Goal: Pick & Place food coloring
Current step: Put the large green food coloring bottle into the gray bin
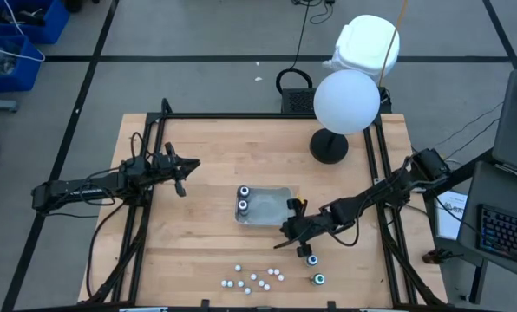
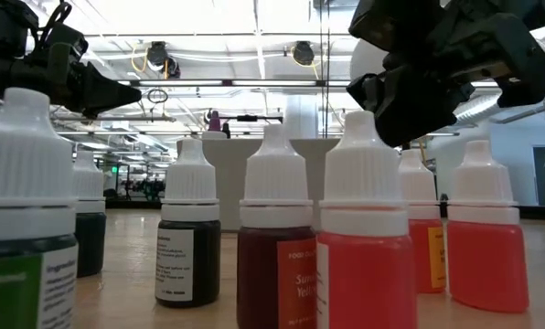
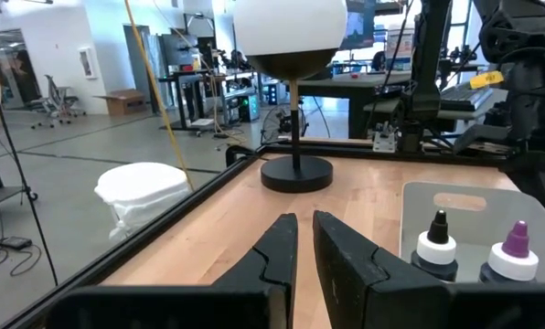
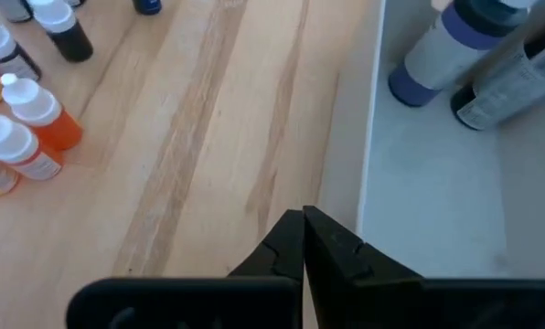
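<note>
Two food coloring bottles (image 1: 243, 198) stand in the left end of the clear tray (image 1: 271, 208); the right wrist view shows them (image 4: 455, 55) too. Another two stand on the wood near the right, one (image 1: 311, 258) with a blue-ringed top and one (image 1: 318, 279) with a green-ringed top. My right gripper (image 1: 286, 229) hovers shut over the tray's near right corner, its tips (image 4: 303, 219) just outside the tray wall, touching nothing. My left gripper (image 1: 186, 173) waits at the table's left, level, with a narrow gap (image 3: 304, 233) between its fingers and nothing in it.
Several small white-capped dropper bottles (image 1: 251, 278) stand near the front edge, filling the low view (image 2: 364, 238). A lamp with a white globe (image 1: 346, 100) and a black base (image 1: 329, 146) stands at the far right. A black frame (image 1: 267, 116) rims the table.
</note>
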Robot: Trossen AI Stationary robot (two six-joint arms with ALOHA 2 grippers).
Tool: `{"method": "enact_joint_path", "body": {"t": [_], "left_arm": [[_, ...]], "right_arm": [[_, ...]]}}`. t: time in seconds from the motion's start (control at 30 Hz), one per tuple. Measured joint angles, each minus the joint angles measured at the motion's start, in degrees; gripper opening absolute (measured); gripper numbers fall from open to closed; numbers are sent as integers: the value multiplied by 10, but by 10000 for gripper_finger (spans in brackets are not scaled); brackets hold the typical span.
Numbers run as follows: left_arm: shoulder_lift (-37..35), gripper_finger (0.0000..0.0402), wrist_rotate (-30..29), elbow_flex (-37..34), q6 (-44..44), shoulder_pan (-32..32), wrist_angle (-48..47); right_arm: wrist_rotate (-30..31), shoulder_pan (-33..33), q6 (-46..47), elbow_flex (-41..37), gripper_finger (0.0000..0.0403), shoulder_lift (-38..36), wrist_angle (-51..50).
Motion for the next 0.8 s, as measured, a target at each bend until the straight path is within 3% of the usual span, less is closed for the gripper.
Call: {"method": "enact_joint_path", "body": {"t": [0.37,0.8], "left_arm": [[0,47,0,0,1,0,0],[0,47,0,0,0,0,0]], "right_arm": [[2,47,-43,1,0,-174,-11],[0,150,10,-6,0,-357,-188]]}}
